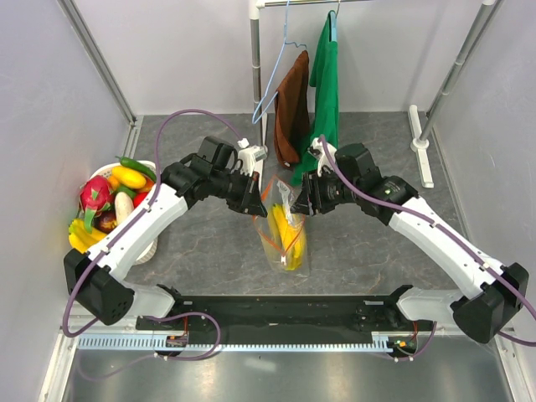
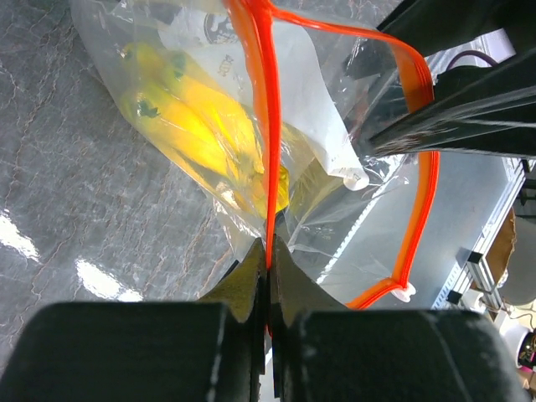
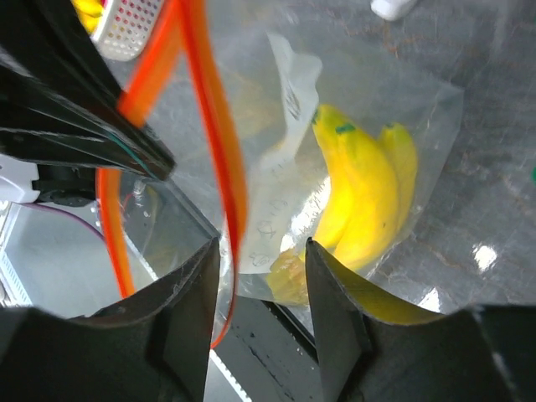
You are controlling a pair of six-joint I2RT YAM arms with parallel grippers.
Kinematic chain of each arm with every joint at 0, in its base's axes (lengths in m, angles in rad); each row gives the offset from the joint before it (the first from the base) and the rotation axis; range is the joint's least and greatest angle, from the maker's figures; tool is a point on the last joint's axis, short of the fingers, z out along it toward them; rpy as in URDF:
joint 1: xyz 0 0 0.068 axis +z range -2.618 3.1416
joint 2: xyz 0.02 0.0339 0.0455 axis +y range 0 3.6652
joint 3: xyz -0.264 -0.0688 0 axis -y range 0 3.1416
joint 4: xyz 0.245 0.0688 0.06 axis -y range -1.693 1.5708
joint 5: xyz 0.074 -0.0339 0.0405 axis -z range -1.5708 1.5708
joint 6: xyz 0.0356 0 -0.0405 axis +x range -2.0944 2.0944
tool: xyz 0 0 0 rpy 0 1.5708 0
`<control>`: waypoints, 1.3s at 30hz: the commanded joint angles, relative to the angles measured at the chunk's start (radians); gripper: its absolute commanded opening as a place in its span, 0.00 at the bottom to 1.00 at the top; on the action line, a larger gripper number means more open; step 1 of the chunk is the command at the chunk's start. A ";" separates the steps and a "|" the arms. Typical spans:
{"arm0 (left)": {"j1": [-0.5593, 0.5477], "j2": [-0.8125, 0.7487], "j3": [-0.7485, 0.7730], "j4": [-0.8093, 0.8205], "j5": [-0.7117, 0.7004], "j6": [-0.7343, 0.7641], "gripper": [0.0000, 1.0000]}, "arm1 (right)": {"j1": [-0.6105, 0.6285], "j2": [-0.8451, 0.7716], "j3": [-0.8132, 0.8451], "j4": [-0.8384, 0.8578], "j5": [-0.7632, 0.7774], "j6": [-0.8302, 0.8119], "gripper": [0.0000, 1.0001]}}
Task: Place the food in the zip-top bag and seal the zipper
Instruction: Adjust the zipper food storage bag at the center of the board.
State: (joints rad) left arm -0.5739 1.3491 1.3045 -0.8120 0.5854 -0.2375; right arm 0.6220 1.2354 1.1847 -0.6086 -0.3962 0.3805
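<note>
The clear zip-top bag (image 1: 280,219) hangs upright between the two arms, with a yellow banana bunch (image 1: 290,236) inside it. My left gripper (image 2: 269,247) is shut on the red-orange zipper (image 2: 266,126) at the bag's rim, and the small white slider (image 2: 403,292) sits at the strip's far end. My right gripper (image 3: 264,247) stands open at the opposite rim; the zipper (image 3: 219,126) passes loose between its fingers, close to the left one. The banana bunch (image 3: 360,193) shows through the plastic below. More food (image 1: 109,199) is piled in a white basket (image 1: 149,248) at the left.
A white clothes rack (image 1: 257,67) stands at the back with a brown cloth (image 1: 292,109), a green cloth (image 1: 325,92) and a blue hanger (image 1: 276,84). Grey walls close in both sides. The black base rail (image 1: 276,310) runs along the near edge.
</note>
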 commanded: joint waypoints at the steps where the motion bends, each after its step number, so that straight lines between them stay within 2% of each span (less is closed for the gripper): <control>1: -0.003 -0.025 0.048 0.005 0.028 0.023 0.02 | -0.005 0.007 0.110 -0.074 -0.035 -0.051 0.48; 6: -0.003 -0.018 0.061 0.007 0.033 0.020 0.02 | -0.005 0.024 0.087 -0.083 -0.079 -0.065 0.36; 9: -0.003 -0.019 0.061 0.007 0.034 0.020 0.02 | -0.005 0.027 0.056 -0.069 -0.112 -0.049 0.41; 12: -0.003 -0.022 0.058 0.008 0.031 0.015 0.02 | -0.004 0.019 0.032 -0.082 -0.107 -0.051 0.40; 14: -0.003 -0.025 0.056 0.010 0.028 0.015 0.02 | -0.005 0.015 0.020 -0.085 -0.113 -0.058 0.30; 15: 0.000 -0.024 0.055 0.011 0.024 0.014 0.02 | -0.005 0.013 0.020 -0.088 -0.113 -0.061 0.11; 16: 0.003 -0.025 0.053 0.010 0.019 0.014 0.02 | -0.007 0.012 0.030 -0.091 -0.113 -0.061 0.00; 19: 0.046 -0.016 0.076 -0.019 0.016 0.033 0.03 | -0.005 -0.004 0.088 -0.120 -0.130 -0.057 0.00; 23: 0.051 0.024 0.235 -0.162 -0.062 0.203 0.08 | -0.010 -0.033 0.153 -0.184 -0.130 -0.045 0.00; 27: 0.051 0.044 0.300 -0.274 -0.102 0.289 0.14 | -0.015 -0.054 0.138 -0.212 -0.129 -0.045 0.00; 28: 0.051 0.048 0.312 -0.289 -0.113 0.305 0.16 | -0.015 -0.053 0.130 -0.209 -0.125 -0.045 0.00; 30: 0.051 0.035 0.302 -0.296 -0.108 0.316 0.31 | -0.024 -0.048 0.124 -0.197 -0.112 -0.034 0.00; 31: 0.051 0.010 0.280 -0.291 -0.114 0.311 0.42 | -0.028 -0.041 0.121 -0.194 -0.110 -0.028 0.00; 32: 0.057 -0.007 0.270 -0.274 -0.125 0.305 0.66 | -0.037 -0.036 0.121 -0.185 -0.112 -0.022 0.00; 33: 0.068 -0.027 0.257 -0.268 -0.131 0.302 0.75 | -0.039 -0.034 0.119 -0.178 -0.116 -0.011 0.00; 34: 0.107 -0.054 0.254 -0.268 -0.133 0.299 0.90 | -0.044 -0.033 0.119 -0.177 -0.115 -0.008 0.00; 36: 0.164 -0.074 0.275 -0.289 -0.128 0.314 0.97 | -0.048 -0.034 0.118 -0.177 -0.107 -0.011 0.00; 39: 0.274 -0.085 0.340 -0.349 -0.150 0.382 1.00 | -0.057 -0.042 0.107 -0.177 -0.090 -0.015 0.00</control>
State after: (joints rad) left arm -0.4145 1.3243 1.5665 -1.0973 0.4744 0.0494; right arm 0.5766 1.2072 1.2892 -0.8036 -0.4995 0.3523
